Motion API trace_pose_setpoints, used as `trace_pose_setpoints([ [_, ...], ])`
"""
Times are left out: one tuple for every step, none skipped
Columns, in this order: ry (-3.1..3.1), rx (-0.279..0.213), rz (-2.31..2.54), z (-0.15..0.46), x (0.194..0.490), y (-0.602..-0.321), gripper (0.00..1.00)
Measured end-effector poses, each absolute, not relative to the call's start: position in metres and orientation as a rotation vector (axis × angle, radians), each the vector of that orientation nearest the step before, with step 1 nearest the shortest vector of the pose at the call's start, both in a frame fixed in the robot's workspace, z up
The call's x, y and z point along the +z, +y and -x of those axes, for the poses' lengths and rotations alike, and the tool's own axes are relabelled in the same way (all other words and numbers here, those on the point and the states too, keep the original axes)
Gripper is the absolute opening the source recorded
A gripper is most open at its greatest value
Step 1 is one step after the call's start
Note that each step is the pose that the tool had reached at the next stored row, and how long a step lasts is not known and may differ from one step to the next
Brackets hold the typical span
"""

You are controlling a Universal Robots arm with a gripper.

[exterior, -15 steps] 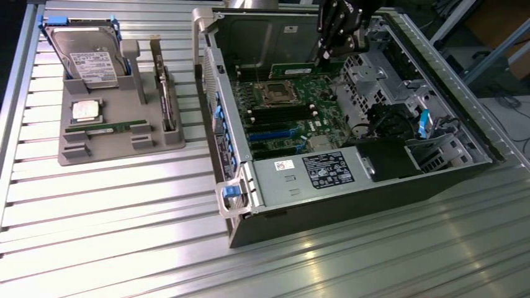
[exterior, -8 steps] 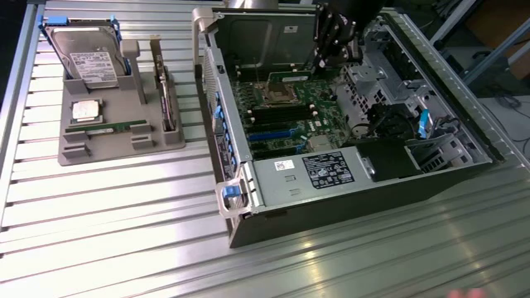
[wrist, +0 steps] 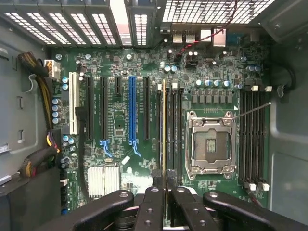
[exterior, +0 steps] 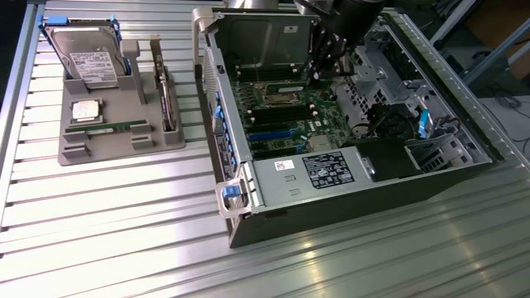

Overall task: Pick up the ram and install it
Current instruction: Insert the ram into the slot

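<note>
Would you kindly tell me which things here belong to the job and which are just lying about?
In the job: ram, held at the motherboard slots; gripper, shut on it.
Lying about: hard drive, processor chip, spare ram stick, all in the grey tray.

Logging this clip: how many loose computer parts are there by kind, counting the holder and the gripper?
Ram sticks: 2, one in the gripper, one lying in the grey holder
Hard drive: 1
Processor chip: 1
Thin card standing on edge: 1
Total: 5
</note>
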State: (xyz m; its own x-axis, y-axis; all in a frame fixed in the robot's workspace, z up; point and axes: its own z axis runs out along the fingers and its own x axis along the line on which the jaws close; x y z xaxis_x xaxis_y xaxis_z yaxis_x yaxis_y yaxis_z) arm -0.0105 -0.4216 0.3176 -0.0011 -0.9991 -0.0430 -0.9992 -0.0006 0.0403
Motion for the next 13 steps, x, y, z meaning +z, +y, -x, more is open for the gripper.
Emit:
trace_pose_setpoints([
  [2.219, 0.092, 2.219, 0.011, 0.313, -0.422, 0.13],
  [2.219, 0.092, 2.219, 0.011, 0.310, -0.422, 0.13],
  [2.220, 0.092, 2.219, 0.011, 0.305, -0.422, 0.13],
  [2.219, 0.093, 2.219, 0.011, 0.301, -0.422, 0.13],
  [2.219, 0.093, 2.219, 0.011, 0.296, -0.422, 0.13],
  [2.219, 0.093, 2.219, 0.011, 0.294, -0.422, 0.13],
  [2.219, 0.093, 2.219, 0.011, 0.292, -0.422, 0.13],
  [2.220, 0.092, 2.219, 0.011, 0.288, -0.422, 0.13],
  [2.220, 0.092, 2.219, 0.011, 0.284, -0.422, 0.13],
  [2.220, 0.092, 2.219, 0.011, 0.284, -0.422, 0.13],
  [2.219, 0.093, 2.219, 0.011, 0.283, -0.421, 0.13],
  [2.219, 0.093, 2.218, 0.011, 0.282, -0.418, 0.13],
  [2.219, 0.093, 2.219, 0.011, 0.281, -0.416, 0.13],
])
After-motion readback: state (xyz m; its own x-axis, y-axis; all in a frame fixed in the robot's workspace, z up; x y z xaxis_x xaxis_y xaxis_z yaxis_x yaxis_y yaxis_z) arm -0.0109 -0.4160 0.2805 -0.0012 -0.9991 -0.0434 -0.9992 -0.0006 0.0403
